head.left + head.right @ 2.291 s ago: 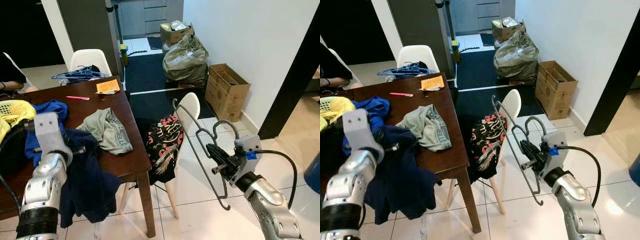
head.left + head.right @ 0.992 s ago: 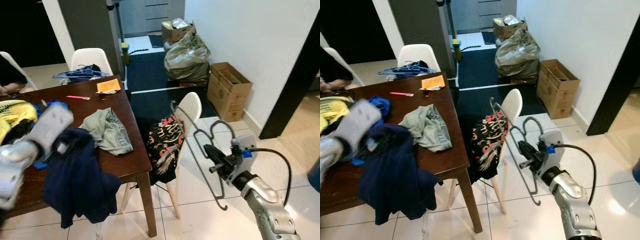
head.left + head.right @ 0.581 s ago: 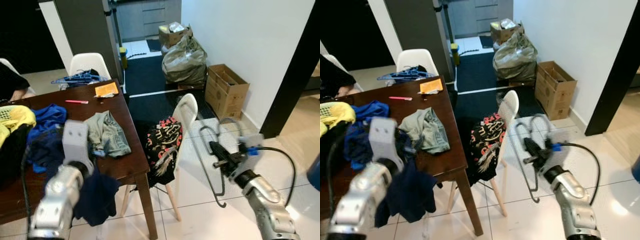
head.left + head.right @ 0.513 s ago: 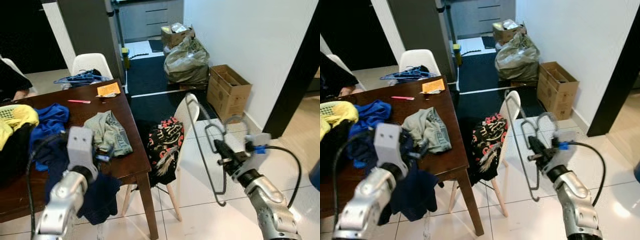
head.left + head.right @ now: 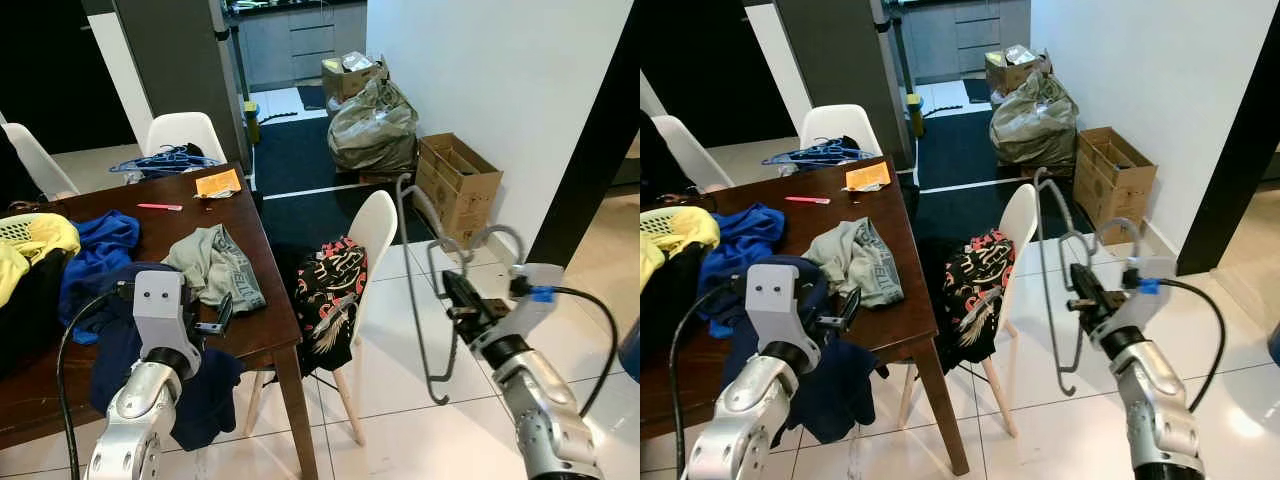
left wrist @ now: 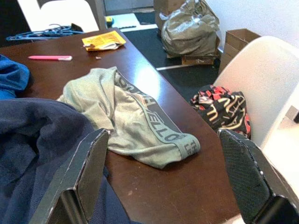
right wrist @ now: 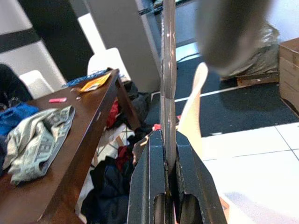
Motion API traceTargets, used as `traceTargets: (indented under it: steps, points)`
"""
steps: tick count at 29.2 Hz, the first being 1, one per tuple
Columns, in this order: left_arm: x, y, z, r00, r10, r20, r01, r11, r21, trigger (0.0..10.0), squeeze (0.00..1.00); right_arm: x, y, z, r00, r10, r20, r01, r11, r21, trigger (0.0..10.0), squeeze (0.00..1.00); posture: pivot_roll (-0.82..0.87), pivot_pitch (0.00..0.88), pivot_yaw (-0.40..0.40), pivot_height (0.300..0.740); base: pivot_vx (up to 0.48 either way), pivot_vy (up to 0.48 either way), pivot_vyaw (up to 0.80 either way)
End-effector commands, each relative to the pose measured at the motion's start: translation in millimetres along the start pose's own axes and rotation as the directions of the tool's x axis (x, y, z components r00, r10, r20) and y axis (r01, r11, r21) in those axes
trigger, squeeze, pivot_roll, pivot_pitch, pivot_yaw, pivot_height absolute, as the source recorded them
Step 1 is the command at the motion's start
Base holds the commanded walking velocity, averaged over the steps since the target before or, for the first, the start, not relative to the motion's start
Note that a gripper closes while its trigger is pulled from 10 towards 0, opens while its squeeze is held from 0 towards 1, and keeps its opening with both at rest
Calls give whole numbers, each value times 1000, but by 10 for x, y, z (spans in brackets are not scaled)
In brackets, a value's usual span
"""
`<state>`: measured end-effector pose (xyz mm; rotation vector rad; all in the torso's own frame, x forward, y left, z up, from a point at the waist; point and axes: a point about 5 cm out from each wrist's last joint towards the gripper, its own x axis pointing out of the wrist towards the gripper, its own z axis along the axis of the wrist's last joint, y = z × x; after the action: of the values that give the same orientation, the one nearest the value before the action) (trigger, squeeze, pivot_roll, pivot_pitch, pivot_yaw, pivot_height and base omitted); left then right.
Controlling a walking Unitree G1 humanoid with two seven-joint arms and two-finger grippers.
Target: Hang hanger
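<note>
Wooden table [image 5: 262, 330] sits left under heaped clothes [image 5: 212, 262]; the left gripper [image 5: 218, 318], spread wide, has let go of the navy garment [image 5: 205, 395]. Over white tiles, the right gripper [image 5: 462, 303] pinches the hanger [image 5: 418, 290], held up beside the chair [image 5: 372, 232].

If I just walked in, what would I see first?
Probably the big gray hanger, held up in the air by the robot's right gripper over the white floor tiles. Next, the messy brown table with its clothes: a gray-green garment and a navy one drooping off the edge by the left gripper. A white chair stands between them with black patterned cloth on it.
</note>
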<state>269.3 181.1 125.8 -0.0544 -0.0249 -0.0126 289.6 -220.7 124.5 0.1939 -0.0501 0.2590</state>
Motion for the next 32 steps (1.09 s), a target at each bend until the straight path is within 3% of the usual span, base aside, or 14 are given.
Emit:
traceTargets:
  steps: [1, 7, 8, 10, 11, 16, 17, 18, 32]
  points:
    - [16, 43, -51, 1000, 28, 3, -28, 999, -46, 10000, 0, 20, 20, -26, 1000, 18, -25, -19, 999, -36, 10000, 0, -31, 0, 64, 740, 0, 0, 0]
    - [30, 69, -63, 999, 31, 20, -28, 991, -128, 10000, 0, 39, -1, -43, 999, 5, -50, -8, 997, -70, 10000, 0, -32, 0, 59, 740, 0, 0, 0]
    - [25, 64, -58, 999, 27, 23, -23, 990, -137, 10000, 0, 31, -14, -32, 999, 5, -36, -7, 998, -55, 4588, 0, -31, 0, 59, 740, 0, 0, 0]
    - [18, 55, -54, 999, 22, 24, -19, 990, -139, 10000, 0, 18, -28, -19, 1000, 5, -19, -5, 999, -36, 4588, 0, -31, 0, 59, 740, 0, 0, 0]
    - [15, 47, -52, 999, 21, 25, -17, 991, -134, 10000, 0, 10, -35, -9, 1000, 0, -9, 0, 1000, -23, 0, 0, -31, 0, 59, 740, 0, 0, 0]
    - [11, 34, -46, 999, 19, 30, -15, 991, -131, 10000, 0, -1, -44, 6, 1000, -7, -2, 7, 1000, -13, 0, 0, -30, 0, 58, 740, 0, 0, 0]
    - [9, 33, -44, 999, 21, 33, -17, 992, -126, 10000, 0, -2, -45, 4, 1000, -8, -7, 7, 1000, -20, 3255, 0, -30, 0, 57, 740, 0, 0, 0]
    - [5, 27, -43, 999, 21, 36, -17, 993, -117, 10000, 0, -3, -45, -1, 1000, -8, -13, 7, 1000, -23, 10000, 0, -29, 0, 56, 740, 0, 0, 0]
    - [-1, 16, -38, 999, 8, 43, -3, 994, -112, 10000, 0, -12, -47, -3, 1000, -4, -26, 4, 1000, -28, 10000, 0, -27, 0, 55, 740, 0, 0, 0]
